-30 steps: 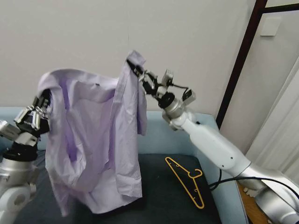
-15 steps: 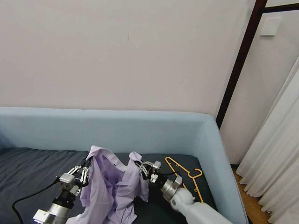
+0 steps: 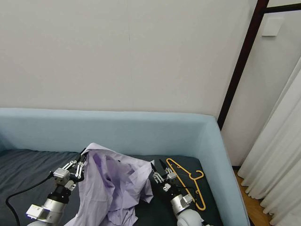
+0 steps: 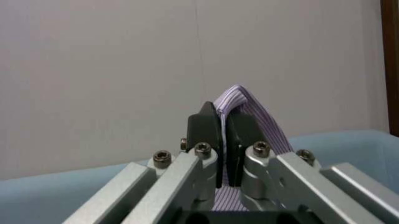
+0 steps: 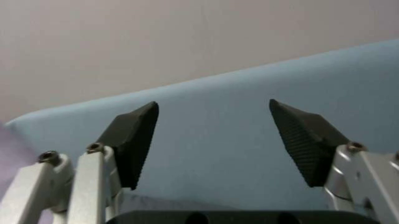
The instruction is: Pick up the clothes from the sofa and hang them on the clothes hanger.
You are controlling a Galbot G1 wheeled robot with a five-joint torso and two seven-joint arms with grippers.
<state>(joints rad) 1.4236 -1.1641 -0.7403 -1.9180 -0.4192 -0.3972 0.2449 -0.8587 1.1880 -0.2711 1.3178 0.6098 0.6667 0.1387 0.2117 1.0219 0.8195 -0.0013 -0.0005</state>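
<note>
Heads up: your left tool [image 3: 81,163] is down low over the left part of the sofa [image 3: 141,129], and it's pinched tight on a fold of the purple striped shirt [image 3: 117,186]. The left wrist view shows it plainly. The two black pads of the left tool [image 4: 223,135] are pressed together, with the shirt [image 4: 249,112] poking up between them and past the tips.

The rest of the shirt is slumped in a crumpled heap on the dark seat cushion [image 3: 23,165]. It drapes from your left tool toward the middle of the seat, and its right edge ends right next to your right tool [image 3: 157,170].

That right tool is gaping wide and carrying nothing. In the right wrist view the right tool [image 5: 212,106] has its fingers far apart, and all you get between them is the light blue backrest. From the head view I honestly can't tell if it's touching the shirt's edge or just sitting beside it.

The yellow hanger [image 3: 187,182] lies flat on the seat cushion just to the right of your right tool, hook pointing to the right, clear of the shirt.
</note>
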